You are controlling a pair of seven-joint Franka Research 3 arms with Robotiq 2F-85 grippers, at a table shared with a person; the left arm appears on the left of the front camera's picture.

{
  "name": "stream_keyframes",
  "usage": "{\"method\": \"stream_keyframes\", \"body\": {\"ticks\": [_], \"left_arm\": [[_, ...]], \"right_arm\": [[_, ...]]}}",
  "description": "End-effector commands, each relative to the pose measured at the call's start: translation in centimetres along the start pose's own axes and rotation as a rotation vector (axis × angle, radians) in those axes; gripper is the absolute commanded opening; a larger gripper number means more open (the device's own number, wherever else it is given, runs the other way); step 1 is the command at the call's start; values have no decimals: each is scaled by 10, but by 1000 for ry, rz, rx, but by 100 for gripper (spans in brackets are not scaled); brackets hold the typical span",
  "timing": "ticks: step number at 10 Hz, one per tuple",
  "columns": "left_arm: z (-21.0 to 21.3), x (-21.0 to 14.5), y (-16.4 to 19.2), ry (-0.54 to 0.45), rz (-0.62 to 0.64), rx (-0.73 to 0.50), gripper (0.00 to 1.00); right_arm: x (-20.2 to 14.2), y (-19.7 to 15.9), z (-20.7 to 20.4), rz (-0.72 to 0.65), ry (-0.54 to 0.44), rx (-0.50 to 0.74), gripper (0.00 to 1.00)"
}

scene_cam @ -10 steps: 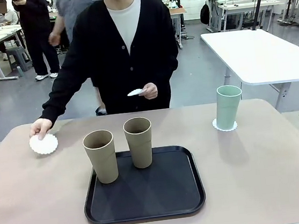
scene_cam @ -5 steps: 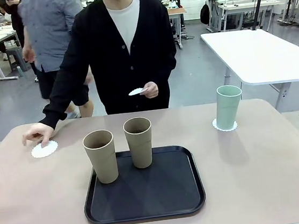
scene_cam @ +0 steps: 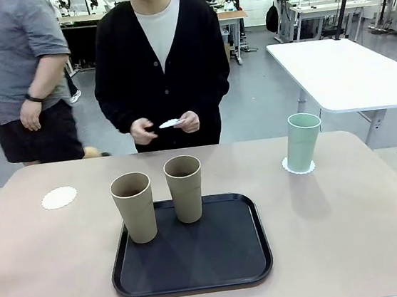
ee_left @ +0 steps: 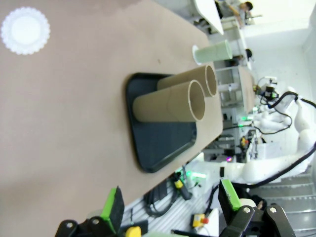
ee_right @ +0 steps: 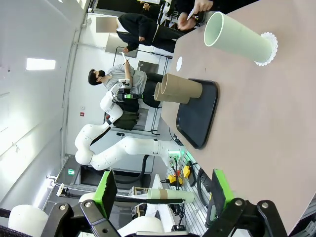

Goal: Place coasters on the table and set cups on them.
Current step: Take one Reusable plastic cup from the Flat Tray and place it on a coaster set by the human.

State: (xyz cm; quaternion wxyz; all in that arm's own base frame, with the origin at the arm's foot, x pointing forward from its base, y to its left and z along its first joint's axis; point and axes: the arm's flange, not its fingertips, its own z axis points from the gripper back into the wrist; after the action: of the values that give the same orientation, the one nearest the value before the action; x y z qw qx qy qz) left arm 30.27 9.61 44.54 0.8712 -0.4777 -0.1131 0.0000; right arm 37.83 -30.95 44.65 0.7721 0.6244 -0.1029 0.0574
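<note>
Coasters: three. One bare coaster (scene_cam: 59,198) lies flat on the worktop (scene_cam: 351,231) toward my left side, nothing on it. A second coaster (scene_cam: 298,166) lies toward my right side under the mint cup (scene_cam: 303,141), its scalloped edge showing around the cup's base. The third coaster (scene_cam: 170,123) is off the worktop, pinched between the person's hands, one hand (scene_cam: 143,131) on my left side and the other hand (scene_cam: 189,122) on my right, held at waist height at the far edge.

Cups: three, all upright. The mint one is on its coaster. Two beige-brown ones, left brown cup (scene_cam: 134,206) and right brown cup (scene_cam: 185,188), stand side by side, close but apart, on the far part of the black tray (scene_cam: 190,253) in the middle of the worktop. No coaster under either.

My left tool (ee_left: 171,202) is released, green pads spread wide, nothing between them. It sits back at my side of the worktop, wrist rolled so the cups look sideways. The bare coaster is nearer to it and the tray with the brown cups farther off, all well apart from it.

My right tool (ee_right: 162,191) is released too, pads wide, gripping nothing, wrist also rolled. The mint cup and its coaster are well ahead of it, not touching.

A second person in a grey shirt (scene_cam: 11,76) stands behind, on my left.
</note>
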Motion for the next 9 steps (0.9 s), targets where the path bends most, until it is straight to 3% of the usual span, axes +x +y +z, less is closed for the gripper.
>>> {"method": "stream_keyframes", "body": {"ticks": [1, 3, 6, 9], "left_arm": [[0, 0, 0, 0, 0, 0, 100], [0, 33, -15, 77, -318, 140, 100], [3, 87, -55, 182, -578, 290, 100], [-18, 110, -87, 221, -803, 497, 100]], "right_arm": [[-1, 2, 1, 1, -1, -2, 100], [-1, 2, 1, 1, -1, -2, 100], [-1, 2, 1, 1, -1, -2, 100], [-1, 2, 1, 1, -1, -2, 100]]}}
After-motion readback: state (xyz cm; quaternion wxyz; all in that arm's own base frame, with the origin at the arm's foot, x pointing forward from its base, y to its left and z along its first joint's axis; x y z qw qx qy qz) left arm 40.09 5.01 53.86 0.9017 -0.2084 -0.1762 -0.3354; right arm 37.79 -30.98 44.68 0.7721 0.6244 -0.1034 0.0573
